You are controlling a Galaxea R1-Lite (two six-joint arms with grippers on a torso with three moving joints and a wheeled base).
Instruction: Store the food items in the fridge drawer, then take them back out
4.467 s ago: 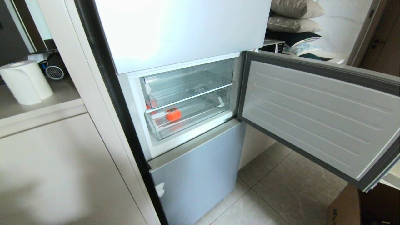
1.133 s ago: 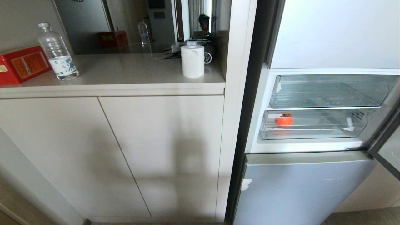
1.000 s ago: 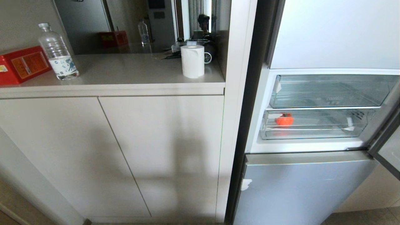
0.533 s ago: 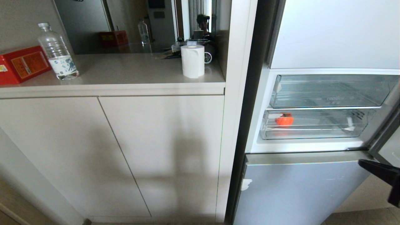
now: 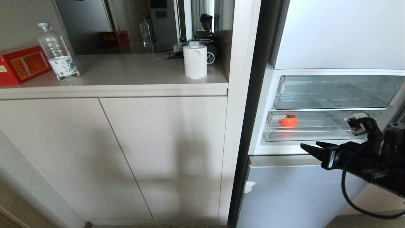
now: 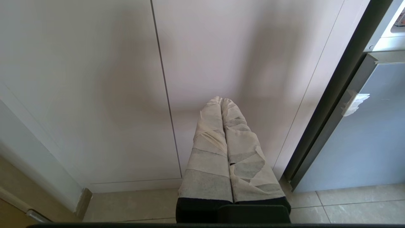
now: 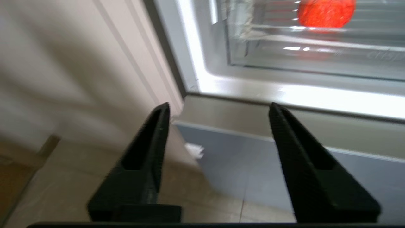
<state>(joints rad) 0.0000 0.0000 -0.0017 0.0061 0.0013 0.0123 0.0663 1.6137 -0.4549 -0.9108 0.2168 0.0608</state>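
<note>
Right gripper [image 5: 311,146] hangs in front of the open fridge, fingers spread wide with nothing between them.

At the lower right of the head frame it points left, below the fridge drawer [image 5: 316,134]. The red fruit [image 5: 288,121] sits inside that clear drawer, toward its left end, well apart from the fingers. Left gripper [image 6: 221,101], tape-wrapped, is pressed closed and faces the beige cabinet door [image 6: 95,79].

Head view: high, angled down at cabinet doors [image 5: 126,152] and open fridge compartment [image 5: 316,148]. Left wrist view: low, close to those cabinet doors, facing them. Right wrist view: near the compartment sill, facing it. Shared: silver-blue lower door [image 5: 297,190] with torn tape [image 6: 356,103].
</note>
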